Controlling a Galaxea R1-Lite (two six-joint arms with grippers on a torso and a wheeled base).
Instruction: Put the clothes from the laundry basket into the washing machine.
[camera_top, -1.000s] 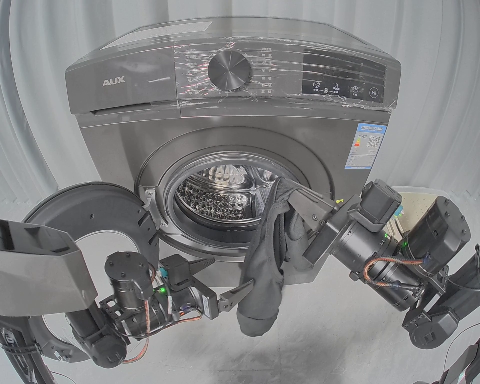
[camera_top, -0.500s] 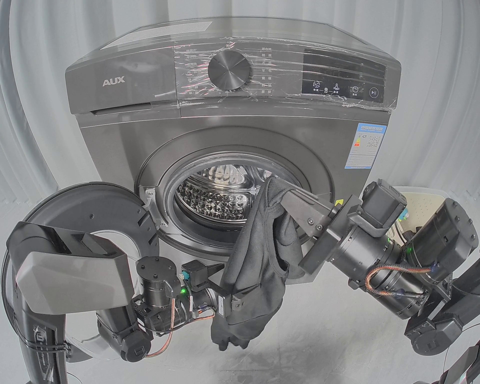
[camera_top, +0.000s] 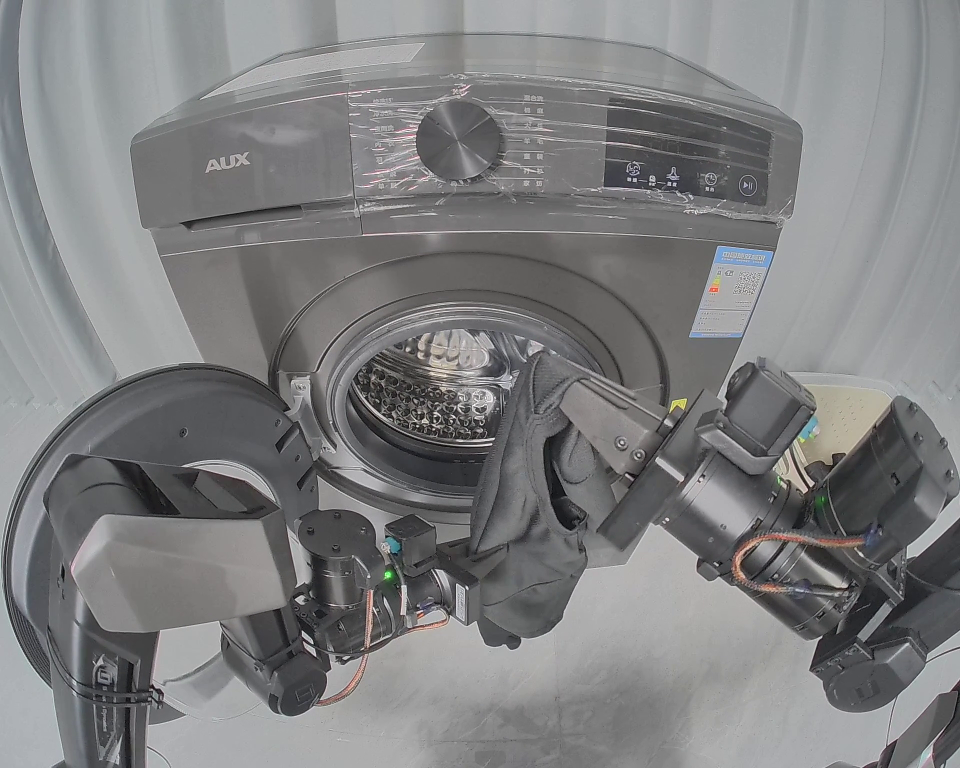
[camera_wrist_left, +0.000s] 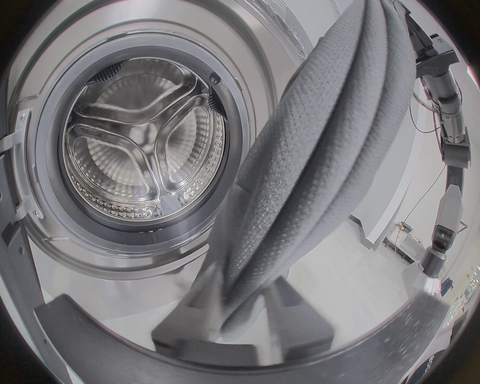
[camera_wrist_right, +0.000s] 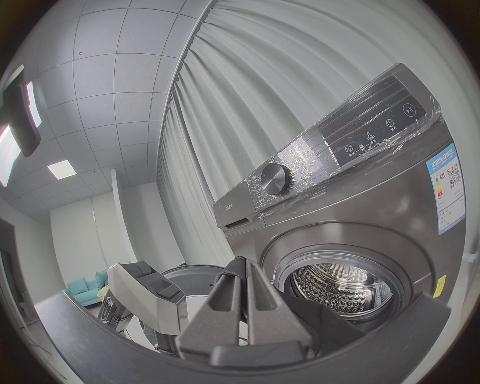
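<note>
Garment (camera_top: 525, 520): dark, hanging before the drum (camera_top: 430, 400).
Right gripper (camera_top: 562, 386): pinching its top.
Left gripper (camera_wrist_left: 243, 305): pinching its lower end — below the opening.

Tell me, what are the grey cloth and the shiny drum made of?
The cloth looks like soft knitted fabric, matte, with a tiny dotted weave and limp folds. The drum looks like polished steel: mirror-bright, with punched holes.

Bright, even overhead light; glare on film (camera_top: 400, 160) across washing machine (camera_top: 250, 280); dark-cornered fisheye wrist views.
</note>
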